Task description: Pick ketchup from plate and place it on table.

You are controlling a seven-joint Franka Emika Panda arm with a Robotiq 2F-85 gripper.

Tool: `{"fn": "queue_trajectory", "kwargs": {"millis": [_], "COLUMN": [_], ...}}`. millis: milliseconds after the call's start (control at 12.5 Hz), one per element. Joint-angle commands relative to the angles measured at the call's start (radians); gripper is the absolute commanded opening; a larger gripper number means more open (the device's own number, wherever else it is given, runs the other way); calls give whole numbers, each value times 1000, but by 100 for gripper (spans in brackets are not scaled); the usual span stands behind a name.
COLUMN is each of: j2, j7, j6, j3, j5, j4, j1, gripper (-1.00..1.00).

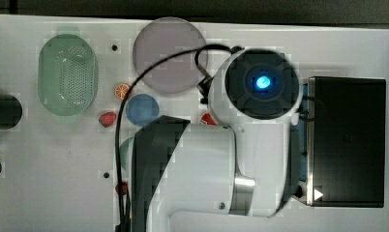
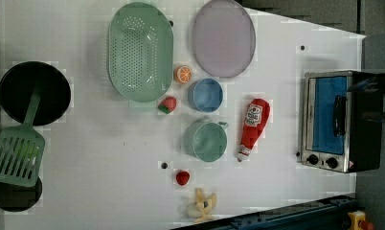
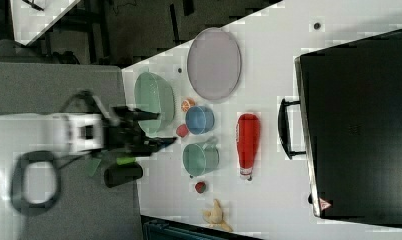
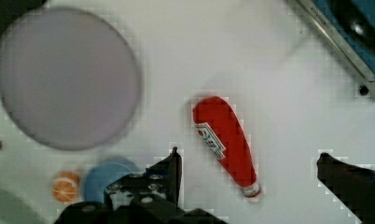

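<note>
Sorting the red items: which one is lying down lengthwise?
The ketchup, a long bottle flat on the table; the strawberry and red fruit are small and rounded.

A green perforated oval basket (image 2: 140,50) is seen beside a halved orange slice (image 2: 183,74), a small blue round dish (image 2: 205,94) and a red strawberry (image 2: 167,104). A green mug (image 2: 206,140) is placed near a silver toaster oven (image 2: 332,120). A peeled banana (image 2: 203,205) is noted nearby.

The ketchup (image 2: 254,127) looks like smooth red plastic with a printed label. The plate (image 2: 223,37) is matt and plain, the bench (image 2: 109,153) a smooth white surface. The green basket (image 2: 140,50) is perforated plastic — the toaster oven (image 2: 332,120) has a brushed-metal front, black casing and blue-tinted glass.
</note>
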Motion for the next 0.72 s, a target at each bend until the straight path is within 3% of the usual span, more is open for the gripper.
{"fn": "queue_trajectory", "kwargs": {"millis": [80, 400, 720], "j2": [14, 13, 14], "j7": [67, 60, 60], "j6": [-68, -228, -226], "j3": [13, 22, 22], "j5": [5, 5, 5], "j4": [80, 145, 139], "j1": [4, 9, 11], "gripper": [100, 100, 100]}}
